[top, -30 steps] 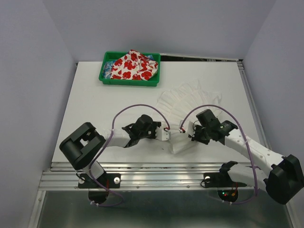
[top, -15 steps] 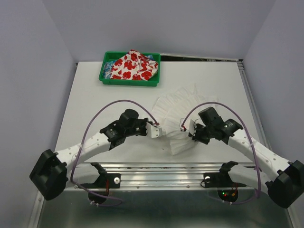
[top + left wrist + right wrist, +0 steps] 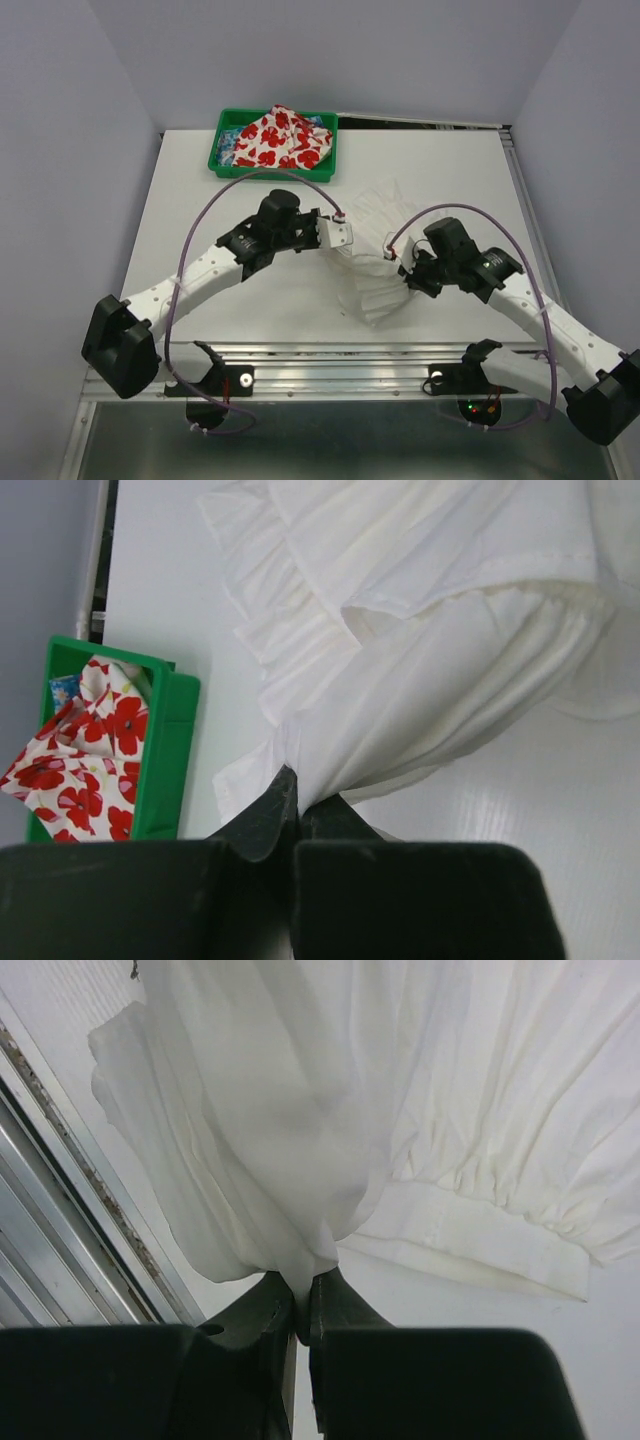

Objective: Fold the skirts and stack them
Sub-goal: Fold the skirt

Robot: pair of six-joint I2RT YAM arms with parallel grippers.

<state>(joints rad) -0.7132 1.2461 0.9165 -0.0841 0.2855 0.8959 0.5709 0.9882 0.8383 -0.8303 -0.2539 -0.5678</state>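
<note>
Listing largest first, says the clerk: what is entered?

Me: Item one, flat white table [image 3: 280, 300]. Item two, plain white ruffled cloth skirt [image 3: 375, 295], lying on the table between my two arms, its near part bunched and lifted off the surface. Item three, green plastic tray [image 3: 270, 172] at the far left of the table. Item four, white cloth skirt with red poppy-like flowers [image 3: 280, 138], heaped in that tray, untouched. Items five and six, my left gripper [image 3: 290, 792] and my right gripper [image 3: 300, 1295], each clenched on a pinch of the white skirt, one at either side.

Clerk: Handling notes for item two?

Me: Thin, light, limp, by my judgement. It hangs from each pinch in soft pleats and will not keep a crease by itself. The gathers make it bulky, and thin cloth may slide out of a small pinch.

Clerk: Where to take hold?

Me: The straight waistband [image 3: 470, 1245] looks like the firmest part and lies flat just beyond my right fingertips. I would choose its corners for a square fold, not the ruffle.
</note>
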